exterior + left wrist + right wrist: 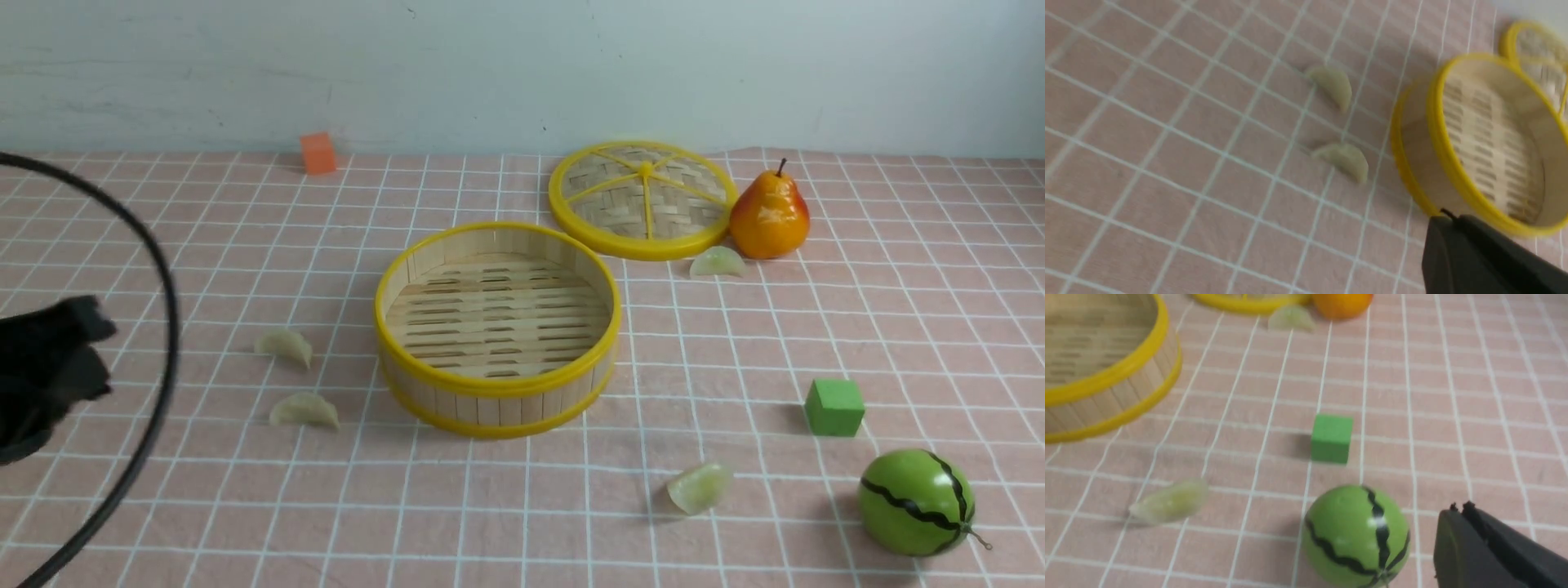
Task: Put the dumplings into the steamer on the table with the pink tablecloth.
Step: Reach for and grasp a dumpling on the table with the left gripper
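The steamer (498, 390) stands empty in the middle of the pink tablecloth (163, 245) on the table. Two dumplings (284, 345) (304, 410) lie to its left. A third dumpling (700, 487) lies in front of it to the right, and another (718, 262) lies beside the pear. My left gripper (1447, 218) is shut and empty, hovering at the far left of the table, apart from the two dumplings (1333, 85) (1345, 160). My right gripper (1457, 508) is shut on nothing, beside the toy watermelon, well off from the nearest dumpling (1169, 500).
The woven lid (643, 198) lies behind the steamer, with a pear (769, 216) at its right. A green cube (834, 406) and a toy watermelon (916, 502) sit at front right. An orange cube (317, 153) is at the back left. A black cable (167, 327) arcs over the left side.
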Robot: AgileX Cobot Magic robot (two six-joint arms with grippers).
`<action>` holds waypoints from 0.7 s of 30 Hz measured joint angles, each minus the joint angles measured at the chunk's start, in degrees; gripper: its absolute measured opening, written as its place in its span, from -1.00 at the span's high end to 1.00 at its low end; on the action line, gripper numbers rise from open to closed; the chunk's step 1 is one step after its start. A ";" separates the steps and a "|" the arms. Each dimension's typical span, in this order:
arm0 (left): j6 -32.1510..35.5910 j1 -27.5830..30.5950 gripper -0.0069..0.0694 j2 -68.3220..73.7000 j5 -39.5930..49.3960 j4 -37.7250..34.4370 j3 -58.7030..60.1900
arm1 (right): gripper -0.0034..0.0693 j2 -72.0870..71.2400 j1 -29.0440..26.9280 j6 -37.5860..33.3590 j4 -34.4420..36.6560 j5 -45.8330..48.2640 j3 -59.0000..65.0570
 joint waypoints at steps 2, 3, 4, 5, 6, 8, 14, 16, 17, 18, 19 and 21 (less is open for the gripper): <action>5.25 -1.73 0.85 4.87 2.07 -3.39 -3.69 | 0.92 3.76 1.15 -1.61 0.80 4.09 -2.01; 6.57 -2.15 0.85 6.40 2.44 -4.84 -5.24 | 0.92 5.48 2.02 -2.51 1.34 5.93 -3.00; 8.90 -2.73 0.85 9.81 2.70 -6.41 -7.42 | 0.92 8.02 3.02 -3.54 2.30 8.49 -4.46; 10.03 -2.89 0.85 12.12 2.75 -7.08 -9.51 | 0.92 10.29 4.35 -4.17 3.77 10.15 -5.79; 10.03 -2.94 0.85 12.58 2.75 -7.15 -9.51 | 0.92 10.29 4.59 -4.25 4.04 10.43 -6.02; 10.98 -3.00 0.85 18.65 3.52 -6.17 -14.18 | 0.92 13.78 8.00 -5.85 6.77 11.88 -8.51; 8.58 -3.00 0.51 31.10 10.98 0.19 -25.96 | 0.91 16.83 12.04 -10.39 9.12 11.18 -10.15; 7.21 -3.00 0.27 35.49 11.73 2.19 -29.38 | 0.91 17.31 12.17 -10.64 9.24 11.23 -10.15; 6.45 -3.00 0.12 37.28 11.72 3.47 -30.82 | 0.91 17.45 12.17 -10.71 9.24 11.18 -10.15; 6.27 -3.00 0.12 37.74 11.72 3.47 -31.16 | 0.91 17.45 12.17 -10.77 9.24 11.18 -10.15; 4.51 -3.00 -0.07 40.93 11.72 5.40 -33.53 | 0.91 17.45 12.17 -10.77 9.24 11.18 -10.15; 2.22 -3.00 -0.25 44.23 11.66 7.79 -35.79 | 0.91 17.45 12.17 -10.82 9.19 10.94 -10.15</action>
